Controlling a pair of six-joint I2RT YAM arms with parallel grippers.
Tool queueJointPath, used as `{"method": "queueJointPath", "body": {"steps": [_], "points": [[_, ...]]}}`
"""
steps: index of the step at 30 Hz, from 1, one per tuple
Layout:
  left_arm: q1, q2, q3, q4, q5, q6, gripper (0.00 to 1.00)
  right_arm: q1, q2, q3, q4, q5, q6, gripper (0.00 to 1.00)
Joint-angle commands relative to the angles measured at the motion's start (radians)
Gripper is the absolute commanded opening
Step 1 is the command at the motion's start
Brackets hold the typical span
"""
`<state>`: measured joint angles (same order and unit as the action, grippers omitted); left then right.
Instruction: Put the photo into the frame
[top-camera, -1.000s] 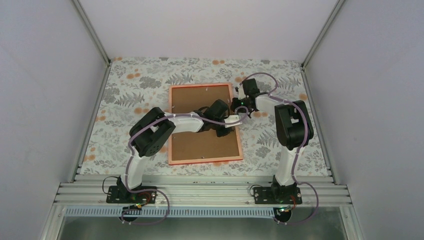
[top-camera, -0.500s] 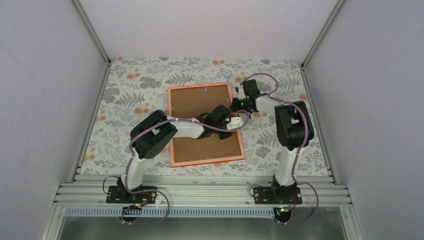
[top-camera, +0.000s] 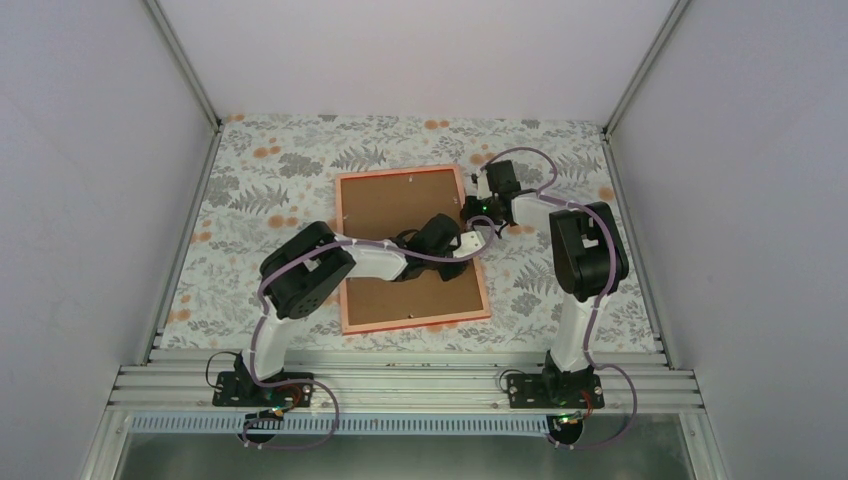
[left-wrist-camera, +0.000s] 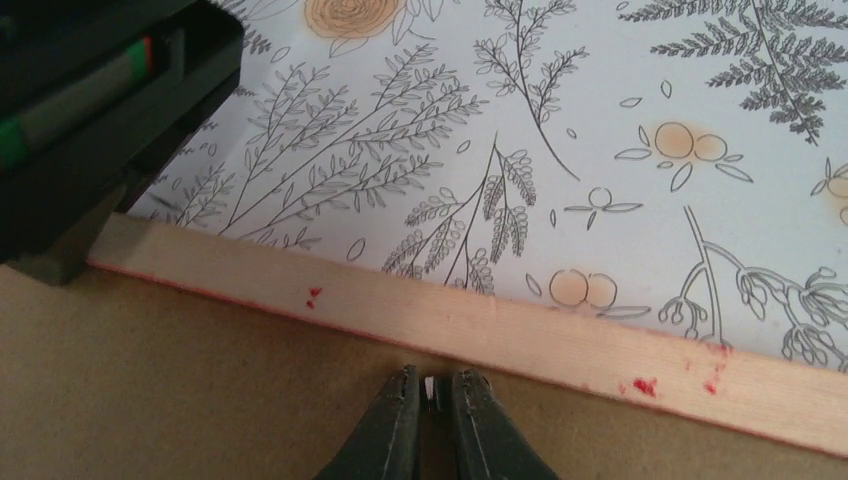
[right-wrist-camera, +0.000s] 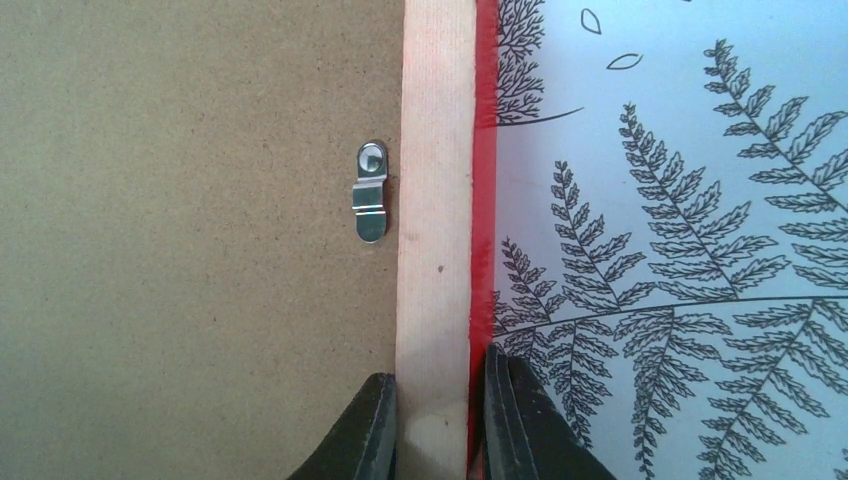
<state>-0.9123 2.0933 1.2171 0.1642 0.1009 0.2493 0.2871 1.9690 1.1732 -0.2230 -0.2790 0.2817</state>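
Observation:
The frame (top-camera: 410, 322) lies face down on the table, its pale orange-pink back up and the brown backing board (top-camera: 395, 205) set inside it. The photo is hidden. My left gripper (top-camera: 462, 240) is at the frame's right rail (left-wrist-camera: 560, 340), low over the backing board (left-wrist-camera: 200, 390). Its tips (left-wrist-camera: 432, 385) are closed on a small bright metal clip tab. My right gripper (top-camera: 470, 207) is shut across the same rail (right-wrist-camera: 435, 200), one finger on the board side and one on the red outer edge (right-wrist-camera: 438, 385).
A small metal clip (right-wrist-camera: 370, 190) sits on the backing board (right-wrist-camera: 180, 250) beside the rail. The table is covered with a leaf-and-flower patterned cloth (top-camera: 270, 180). White walls stand on three sides. The right gripper's dark body (left-wrist-camera: 90, 120) is just left of my left fingers.
My left gripper has moved a little toward the front, still by the frame's right rail. The frame's lower end has shifted slightly right. The right gripper has stayed on the rail.

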Motion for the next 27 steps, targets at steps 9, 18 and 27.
{"method": "queueJointPath", "body": {"steps": [9, 18, 27], "points": [[0.045, -0.267, -0.204, -0.030, 0.063, 0.058, 0.25, -0.001, -0.040, -0.019, -0.208, -0.088, -0.117, 0.45], [0.153, -0.428, -0.290, -0.212, 0.065, 0.094, 0.26, -0.042, -0.242, -0.034, -0.373, -0.120, -0.459, 0.92], [0.336, -0.545, -0.327, -0.438, 0.035, 0.116, 0.31, 0.052, -0.297, -0.125, -0.468, 0.027, -0.580, 0.96]]}}
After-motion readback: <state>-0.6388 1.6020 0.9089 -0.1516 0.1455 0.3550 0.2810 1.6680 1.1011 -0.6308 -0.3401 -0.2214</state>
